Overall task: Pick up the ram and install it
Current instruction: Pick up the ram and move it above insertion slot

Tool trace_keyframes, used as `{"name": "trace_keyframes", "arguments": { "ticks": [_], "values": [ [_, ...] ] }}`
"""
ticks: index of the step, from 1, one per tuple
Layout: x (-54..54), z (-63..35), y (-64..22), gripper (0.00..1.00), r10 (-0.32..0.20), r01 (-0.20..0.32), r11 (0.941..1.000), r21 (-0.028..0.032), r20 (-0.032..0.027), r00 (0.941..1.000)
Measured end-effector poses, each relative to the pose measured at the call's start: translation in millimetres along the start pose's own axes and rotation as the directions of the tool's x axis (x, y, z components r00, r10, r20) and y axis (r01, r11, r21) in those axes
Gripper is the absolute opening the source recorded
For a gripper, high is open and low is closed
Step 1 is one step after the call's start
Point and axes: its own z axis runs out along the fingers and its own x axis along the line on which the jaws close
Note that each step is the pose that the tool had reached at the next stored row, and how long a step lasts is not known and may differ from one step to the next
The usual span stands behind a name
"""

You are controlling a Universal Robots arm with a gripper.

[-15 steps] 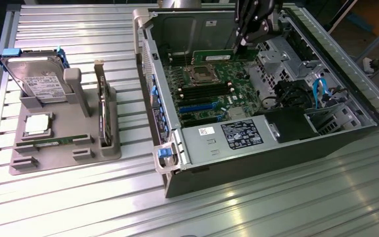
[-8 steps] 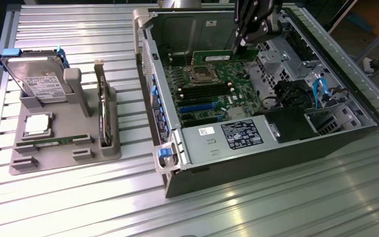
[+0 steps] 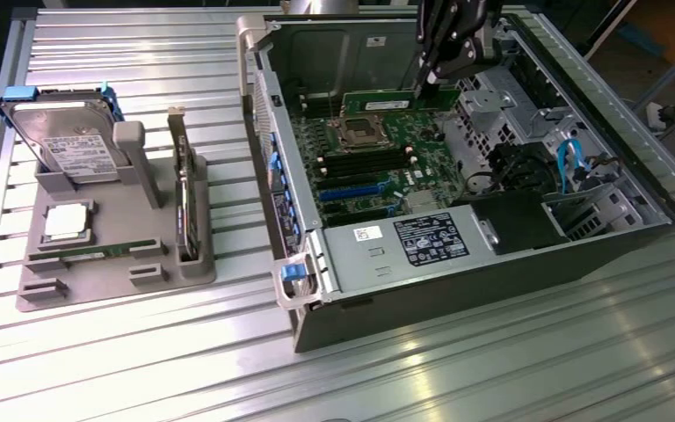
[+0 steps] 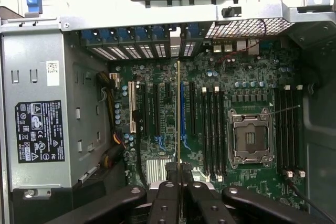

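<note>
The black two-finger gripper [image 3: 431,81] is pressed together on the ram [image 3: 380,101], a long, thin green circuit-board stick. It holds the stick inside the open dark metal computer case [image 3: 619,237], above the green motherboard [image 3: 361,167] and well short of the case's far wall. In the wrist view the ram [image 4: 178,114] shows edge-on between the fingers [image 4: 197,192]. It is not seated, and the four empty black memory slots [image 4: 212,129] lie just beside it, with the silver CPU socket [image 4: 251,137] beyond them. The case stands on the ribbed aluminium worktop [image 3: 490,369].
</note>
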Motion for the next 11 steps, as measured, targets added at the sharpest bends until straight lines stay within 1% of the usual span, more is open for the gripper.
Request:
{"name": "trace_keyframes", "arguments": {
  "ticks": [1,2,3,4,6,8,11],
  "values": [
    [0.0,0.1,0.0,0.12,0.000,0.000,1.0000,0.0000,0.0009,1.0000],
    [0.0,0.1,0.1,0.12,0.000,0.000,1.0000,-0.0002,0.0034,1.0000],
    [0.0,0.2,0.1,0.12,0.000,0.000,1.0000,-0.0003,0.0066,1.0000],
    [0.0,0.1,0.0,0.12,-0.001,0.001,1.0000,-0.0007,0.0137,0.9999],
    [0.0,0.1,0.1,0.12,-0.002,0.002,1.0000,-0.0009,0.0191,0.9998],
    [-0.1,0.2,0.4,0.12,-0.003,0.003,1.0000,-0.0005,0.0216,0.9998],
    [0.1,0.2,2.7,0.12,-0.006,0.006,1.0000,0.0014,0.0216,0.9997]
  ]
}}
